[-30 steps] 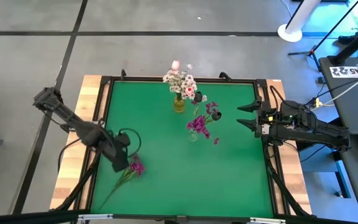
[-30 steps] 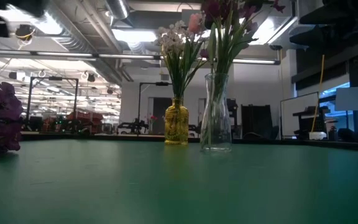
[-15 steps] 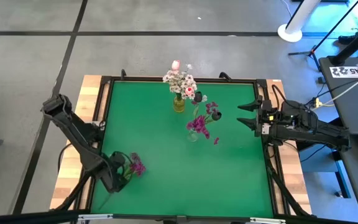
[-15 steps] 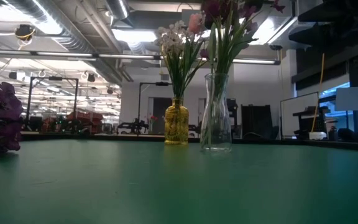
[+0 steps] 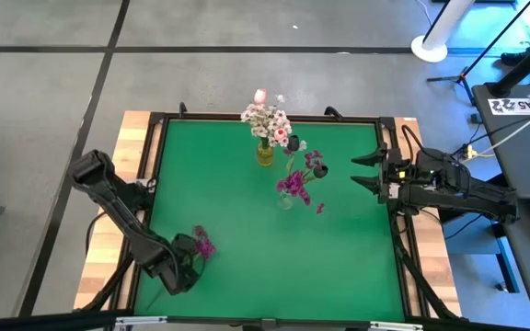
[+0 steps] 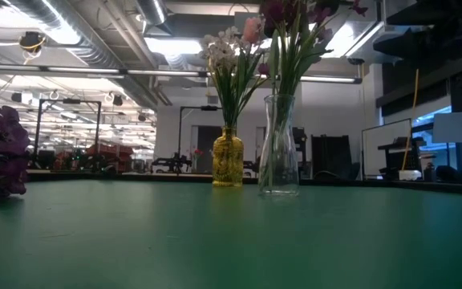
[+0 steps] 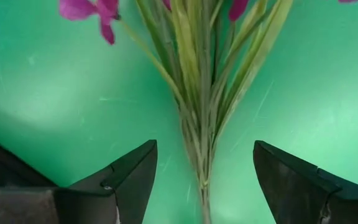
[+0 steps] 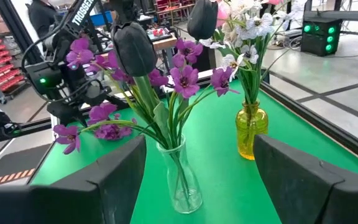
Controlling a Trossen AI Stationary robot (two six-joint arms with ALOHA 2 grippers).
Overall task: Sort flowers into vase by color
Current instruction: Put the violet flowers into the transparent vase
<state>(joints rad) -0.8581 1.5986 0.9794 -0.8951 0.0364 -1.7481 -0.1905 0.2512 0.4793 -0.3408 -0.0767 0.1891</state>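
High view – two vases (image 5: 265, 152), one loose magenta sprig (image 5: 198, 246); two grippers

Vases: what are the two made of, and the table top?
Clear vase: looks like colourless glass, stems visible through it. Yellow vase: amber-tinted glass or plastic, translucent and glossy; can't tell which. Table top: matte green mat, probably felt or rubber, faint scuffs in the left wrist view.

- My left claw (image 7: 201, 186) stands wide, a purple sprig's (image 5: 199, 246) stem between its fingers with green mat (image 5: 228, 202) showing either side.
- Mid-table, a clear vase (image 6: 279, 152) and yellow vase (image 6: 228, 158) stand close together.
- Mat nearer me lies open.
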